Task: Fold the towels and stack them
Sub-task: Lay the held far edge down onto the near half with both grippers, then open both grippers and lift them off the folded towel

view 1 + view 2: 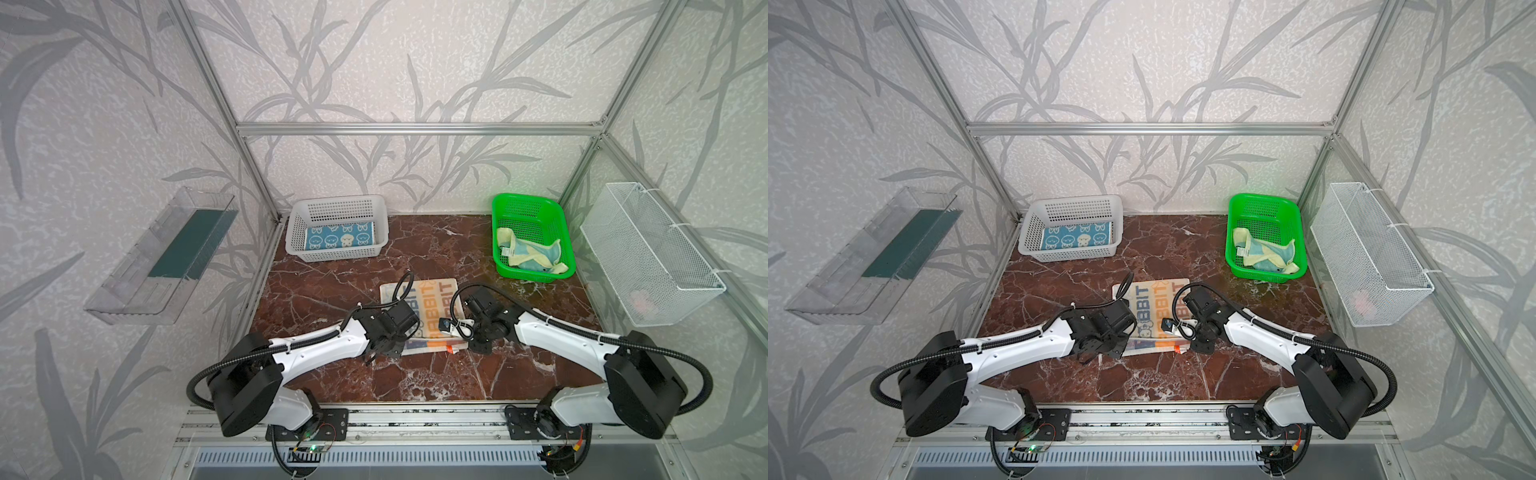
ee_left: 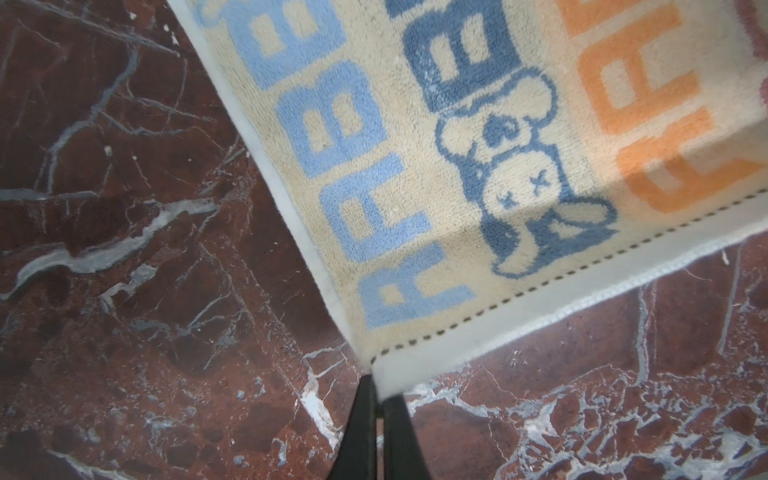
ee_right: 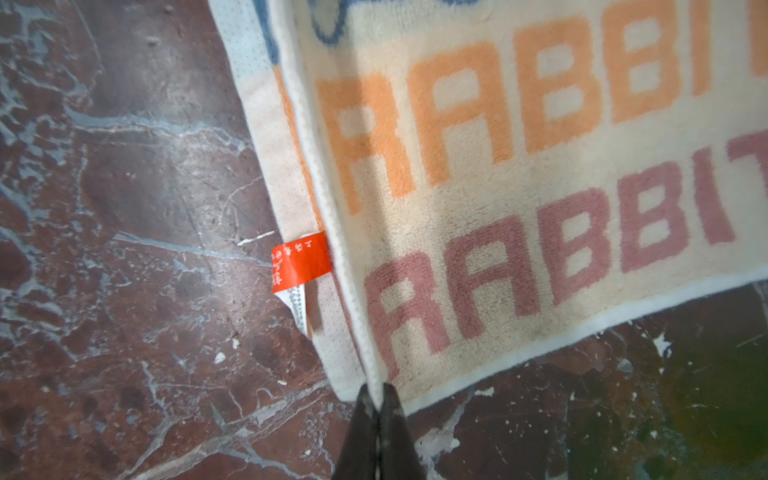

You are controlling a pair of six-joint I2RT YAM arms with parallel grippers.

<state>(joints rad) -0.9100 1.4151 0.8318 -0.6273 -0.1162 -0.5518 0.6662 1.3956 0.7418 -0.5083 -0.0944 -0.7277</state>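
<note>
The striped "RABBIT" towel [image 1: 432, 297] [image 1: 1152, 291] lies on the marble table [image 1: 332, 291], midway between the arms. My left gripper [image 2: 380, 390] [image 1: 379, 352] is shut on its near left corner, pinching the white hem. On the near right corner my right gripper [image 3: 377, 392] [image 1: 478, 345] is shut; a lower layer with an orange tag [image 3: 300, 261] shows beside that edge. The blue towel with cream rabbit faces [image 1: 338, 237] [image 1: 1075, 239] lies flat in the white basket [image 1: 299, 216]. A teal and pale yellow towel [image 1: 530, 254] [image 1: 1266, 253] sits crumpled in the green basket [image 1: 532, 203].
A clear plastic tray [image 1: 162, 257] hangs on the left wall and a white wire basket [image 1: 648, 253] on the right wall. Aluminium frame posts stand at the back corners. A metal rail [image 1: 415, 419] carrying both arm bases runs along the table's front edge.
</note>
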